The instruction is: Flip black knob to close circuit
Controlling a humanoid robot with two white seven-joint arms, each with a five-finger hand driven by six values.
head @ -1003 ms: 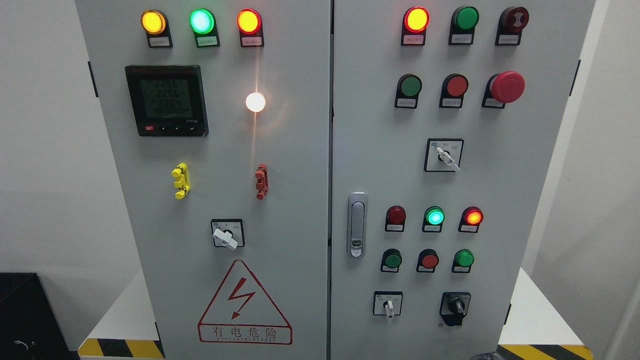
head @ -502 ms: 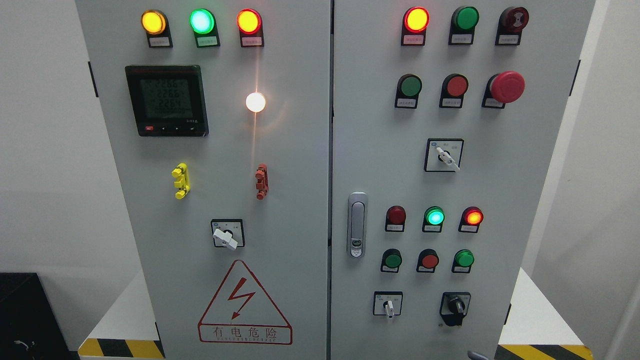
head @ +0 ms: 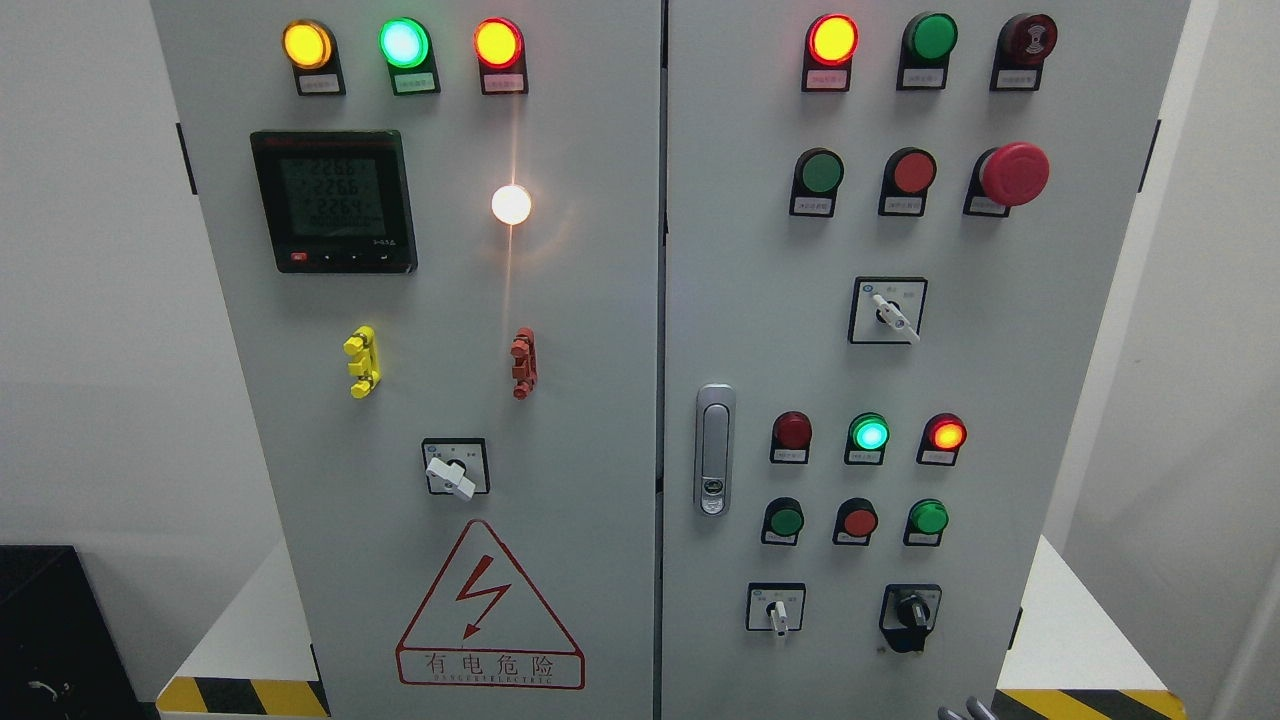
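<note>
Two or three pale fingertips showed at the bottom edge, below the black knob; which arm they belonged to could not be seen, nor how far that hand was open, and it had hold of nothing visible. The black knob sat well above those tips, apart from them, at the lower right of the right door of the cabinet, on its own black plate. Half a second earlier only a small grey sliver had shown at that edge, slightly further left; a second earlier a dark blur had lain there. Otherwise the panel looked unchanged. The knob's long axis ran close to upright, its grip pointing down and slightly left. Left of the knob on the same row was a white switch, and above the knob a green button.
</note>
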